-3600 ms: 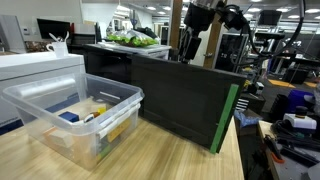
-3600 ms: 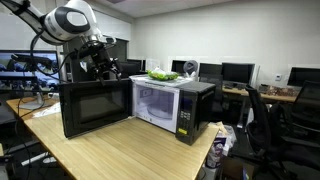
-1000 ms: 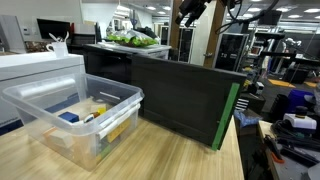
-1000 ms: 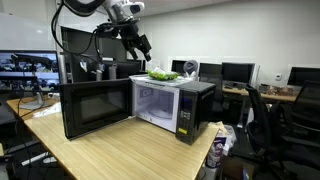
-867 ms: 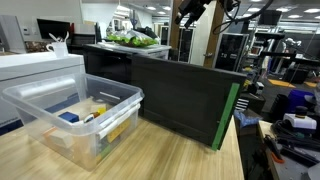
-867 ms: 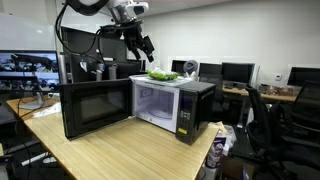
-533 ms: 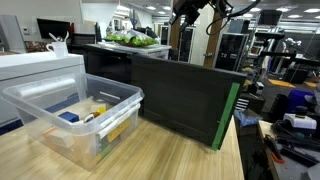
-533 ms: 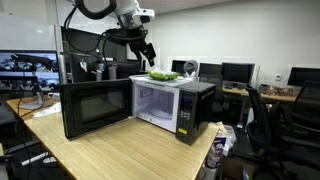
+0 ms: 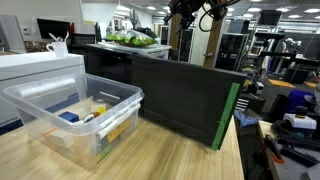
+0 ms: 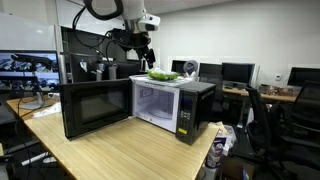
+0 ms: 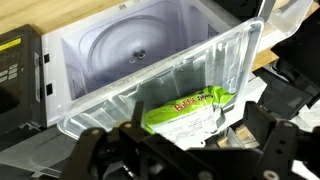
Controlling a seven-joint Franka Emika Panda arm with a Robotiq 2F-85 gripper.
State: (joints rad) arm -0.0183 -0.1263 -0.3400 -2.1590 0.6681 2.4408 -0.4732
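Note:
My gripper hangs open and empty just above the top of the microwave, seen at the top edge of an exterior view. In the wrist view its two dark fingers spread wide over a green snack bag. The bag lies in a clear plastic tray on the microwave's top, and shows in both exterior views. The fingers do not touch the bag. The microwave door stands open, and the cavity with its glass turntable is empty.
A clear plastic bin with small items stands on the wooden table beside a white appliance. Office chairs and monitors stand beyond the microwave. Cluttered desks lie past the door.
The arm rose from behind the open door and swung over the microwave's top. The gripper now hangs above the green bag. Nothing else moved.

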